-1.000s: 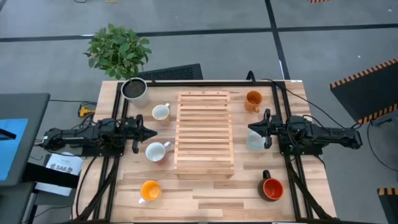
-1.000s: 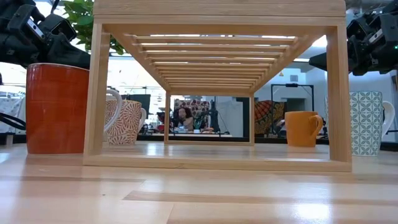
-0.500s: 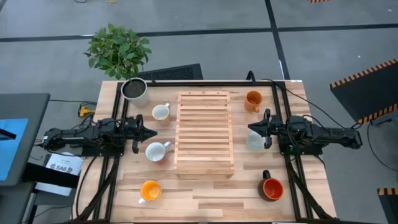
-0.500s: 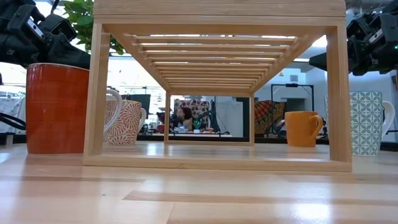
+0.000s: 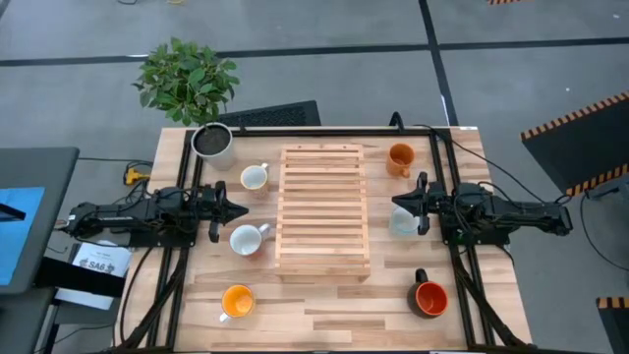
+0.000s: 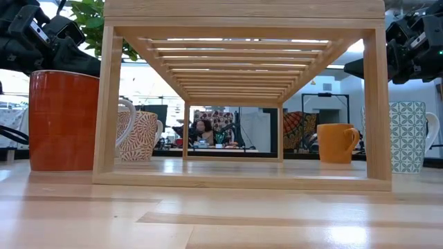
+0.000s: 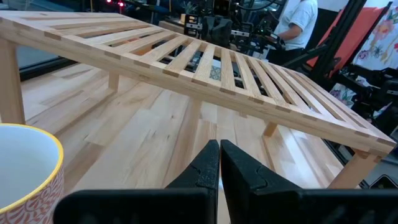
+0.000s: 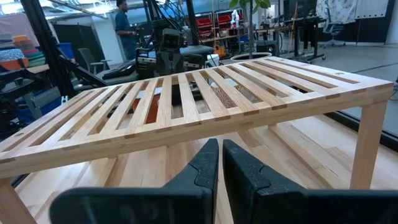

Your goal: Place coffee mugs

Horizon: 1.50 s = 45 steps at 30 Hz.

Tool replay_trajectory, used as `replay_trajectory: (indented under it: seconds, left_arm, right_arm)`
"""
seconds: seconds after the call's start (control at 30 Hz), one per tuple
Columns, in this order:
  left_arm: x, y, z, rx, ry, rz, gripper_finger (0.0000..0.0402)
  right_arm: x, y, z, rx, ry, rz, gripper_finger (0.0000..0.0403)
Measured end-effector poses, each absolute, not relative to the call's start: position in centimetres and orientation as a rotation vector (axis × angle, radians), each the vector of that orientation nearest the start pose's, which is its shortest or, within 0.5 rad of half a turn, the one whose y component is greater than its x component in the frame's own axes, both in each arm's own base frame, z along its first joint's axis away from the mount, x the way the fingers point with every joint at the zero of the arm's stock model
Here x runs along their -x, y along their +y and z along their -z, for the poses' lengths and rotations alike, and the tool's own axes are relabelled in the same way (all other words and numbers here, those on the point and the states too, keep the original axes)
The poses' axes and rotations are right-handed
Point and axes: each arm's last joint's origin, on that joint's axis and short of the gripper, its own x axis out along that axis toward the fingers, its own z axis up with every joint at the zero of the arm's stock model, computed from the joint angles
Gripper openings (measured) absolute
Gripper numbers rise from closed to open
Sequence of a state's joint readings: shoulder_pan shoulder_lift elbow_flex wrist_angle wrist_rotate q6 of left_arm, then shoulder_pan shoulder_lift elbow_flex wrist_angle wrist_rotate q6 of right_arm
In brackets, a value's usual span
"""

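High view: nearest the front edge of the table (image 5: 324, 320) stand a yellow-orange mug (image 5: 237, 301) on the left and a red-orange mug with a black handle (image 5: 430, 297) on the right. Farther back the slatted wooden rack (image 5: 323, 208) fills the middle, with nothing on it. A white mug (image 5: 246, 239) sits just left of the rack, and the left gripper (image 5: 239, 209) hangs above the table between it and another white mug (image 5: 255, 177) farther back; its fingers are pressed together on nothing. Across the rack the right gripper (image 5: 399, 202), likewise clenched and empty, hovers over a pale mug (image 5: 402, 222). Beyond that is an orange mug (image 5: 399, 157), and at the far left corner a grey-white pot (image 5: 211, 141) with a plant (image 5: 187, 79) behind it.

All six mugs are on the tabletop, so no placing looks done yet. They look like glazed ceramic: stiff, fairly heavy for their size, smooth enough to slip, and likely to chip if knocked against the slats. The surest hold is probably across the rim wall, one finger inside and one outside, since the handles are small and point different ways.
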State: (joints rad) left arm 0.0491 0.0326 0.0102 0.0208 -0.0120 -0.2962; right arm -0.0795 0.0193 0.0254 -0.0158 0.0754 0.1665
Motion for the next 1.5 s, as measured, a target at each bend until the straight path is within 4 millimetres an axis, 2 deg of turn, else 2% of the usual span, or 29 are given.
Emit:
replay_trajectory:
  seconds: [0.67,0.73,0.9,0.97,1.1,1.33,1.43,1.5]
  left_arm:
    - [-9.9,0.5,-16.6,0.296,-0.008,-0.061,0.0]
    - [-9.9,0.5,-16.7,0.296,-0.008,-0.061,0.0]
    - [-9.9,0.5,-16.7,0.296,-0.008,-0.061,0.0]
    - [-9.9,0.5,-16.6,0.296,-0.007,-0.061,0.0]
    - [-9.9,0.5,-16.6,0.296,-0.008,-0.061,0.0]
    - [-9.9,0.5,-16.7,0.296,-0.008,-0.061,0.0]
    - [-9.9,0.5,-16.6,0.296,-0.007,-0.061,0.0]
    - [-9.9,0.5,-16.7,0.296,-0.008,-0.06,0.0]
  right_arm:
    - [-9.7,-1.0,-17.1,-0.192,-0.032,0.153,0.0051]
    - [-9.7,-1.0,-18.0,-0.262,-0.132,0.141,0.0051]
    - [-8.4,-0.9,-21.8,-0.574,-0.559,0.005,0.0051]
    - [-7.7,-1.0,-22.8,-0.612,-0.692,-0.004,0.0051]
    - [-6.9,-1.3,-23.7,-0.617,-0.842,0.068,0.0051]
    - [-7.3,-2.3,-23.2,-0.887,-0.946,0.351,0.0051]
    - [-8.3,-2.7,-23.3,-0.933,-0.919,0.451,0.0051]
    - [-9.4,-3.0,-24.2,-0.91,-0.873,0.484,0.0051]
